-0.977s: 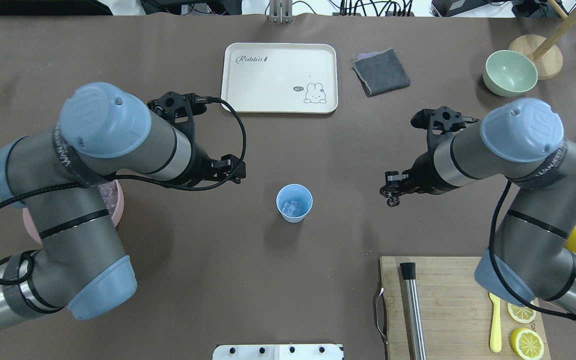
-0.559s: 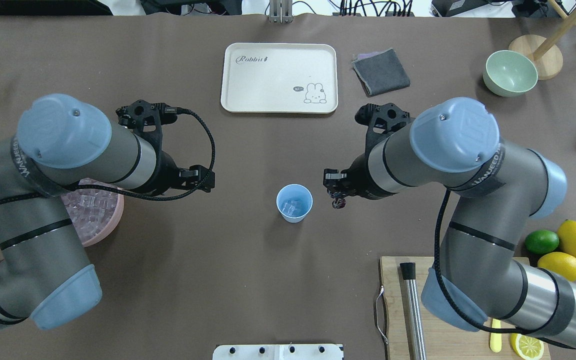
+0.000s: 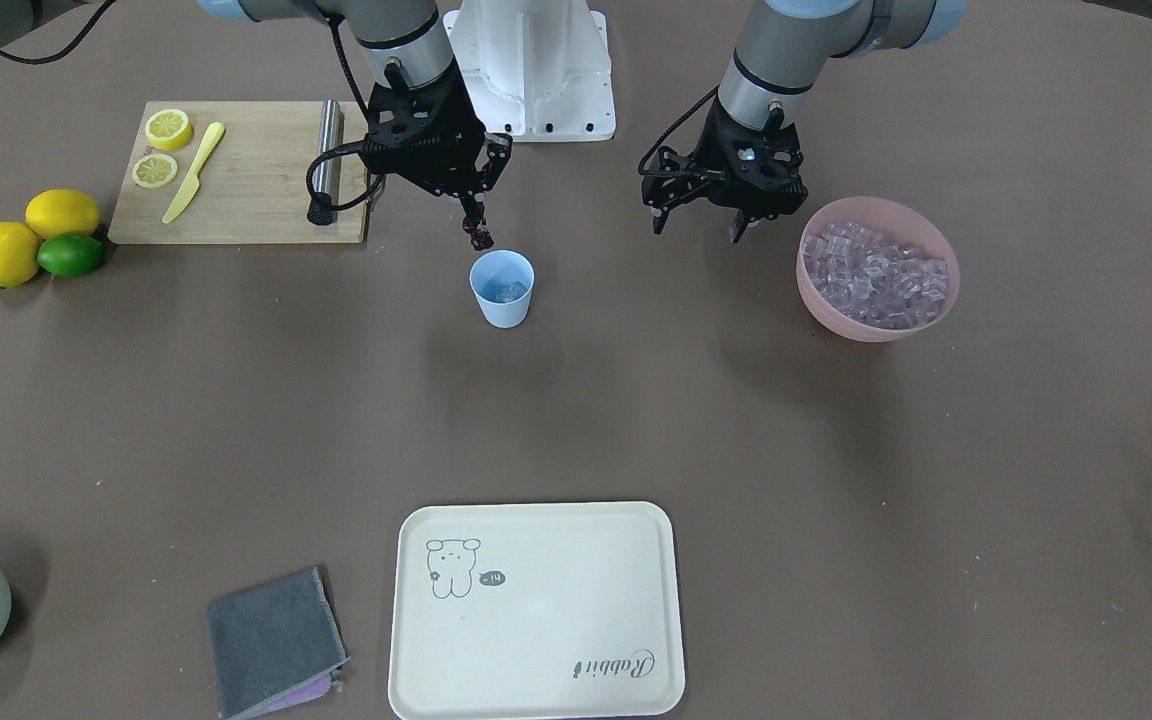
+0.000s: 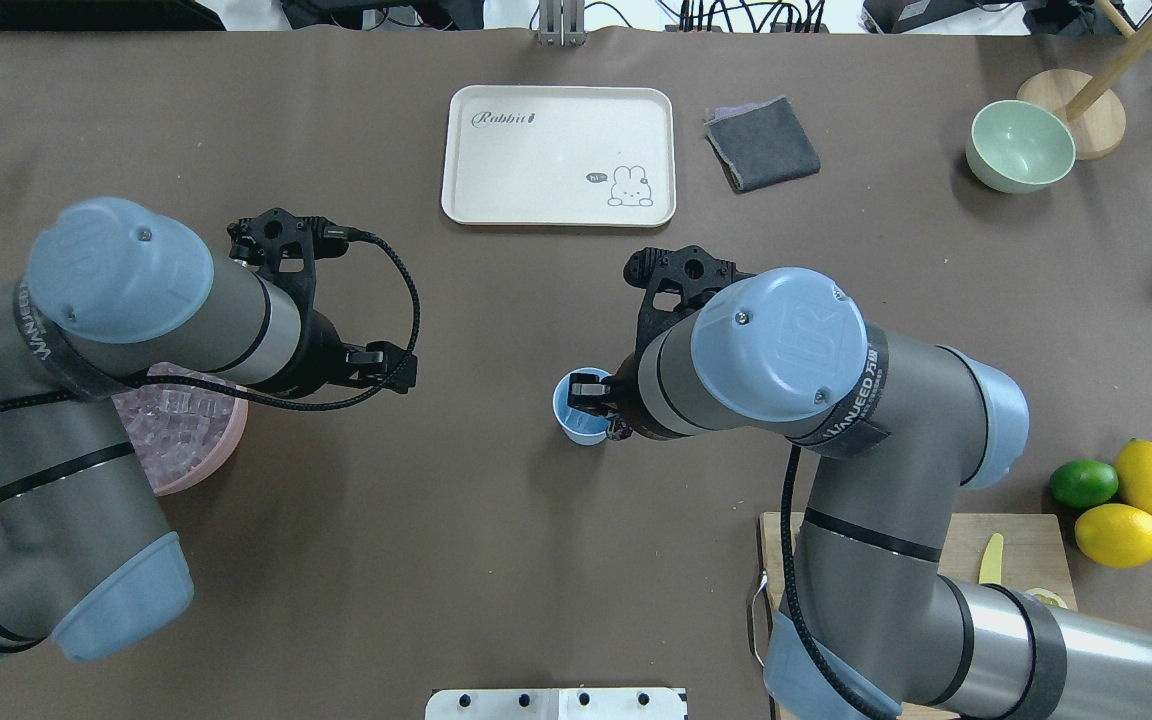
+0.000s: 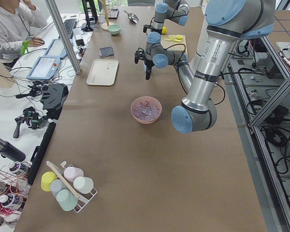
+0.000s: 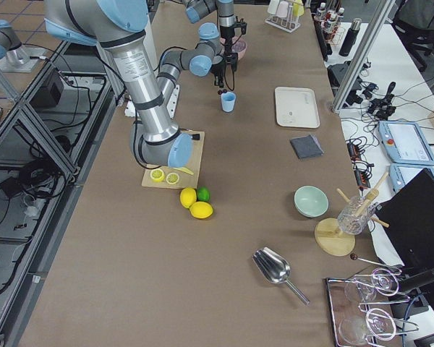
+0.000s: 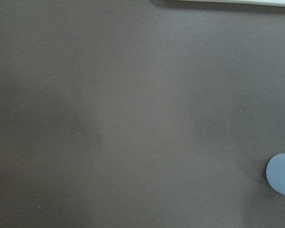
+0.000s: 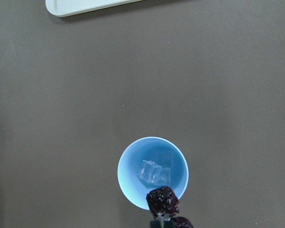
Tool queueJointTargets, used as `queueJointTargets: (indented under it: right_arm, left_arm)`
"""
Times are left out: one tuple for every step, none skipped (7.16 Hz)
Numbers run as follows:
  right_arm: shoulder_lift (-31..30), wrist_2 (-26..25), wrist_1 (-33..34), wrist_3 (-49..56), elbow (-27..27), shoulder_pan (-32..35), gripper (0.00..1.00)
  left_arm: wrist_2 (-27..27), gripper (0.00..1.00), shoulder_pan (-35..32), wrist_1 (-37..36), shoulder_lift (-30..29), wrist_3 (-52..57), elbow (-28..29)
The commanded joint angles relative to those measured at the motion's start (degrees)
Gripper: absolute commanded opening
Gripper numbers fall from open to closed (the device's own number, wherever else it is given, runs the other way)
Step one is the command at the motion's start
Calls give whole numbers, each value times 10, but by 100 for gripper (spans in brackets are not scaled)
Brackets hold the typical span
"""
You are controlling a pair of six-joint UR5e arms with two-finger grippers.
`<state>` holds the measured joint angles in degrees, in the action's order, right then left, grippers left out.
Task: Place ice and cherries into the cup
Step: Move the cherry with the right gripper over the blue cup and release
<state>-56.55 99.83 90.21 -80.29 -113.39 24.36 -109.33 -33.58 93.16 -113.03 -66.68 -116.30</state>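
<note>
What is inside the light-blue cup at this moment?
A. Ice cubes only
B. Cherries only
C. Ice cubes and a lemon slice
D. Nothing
A: the right wrist view shows clear ice at the bottom of the cup, while the cherries hang above its rim, held in the right claw.

ice in cup, cherries just above its rim, tray beyond, bowl at robot's left
</note>
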Motion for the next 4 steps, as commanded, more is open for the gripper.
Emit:
queueJointTargets:
  right_arm:
    - [21,-16,1,-1,19,-11,0]
    - [31,-17,1,-1,26,-7,0]
    - [47,-17,-1,3,47,2,0]
    - [50,-17,-5,5,61,4,0]
  left_arm:
    - [0,96,0,0,3,1,-2]
    - [0,96,-1,0,4,1,-6]
    - [0,96,-2,0,7,1,-5]
    - [0,96,-2,0,6,2,-2]
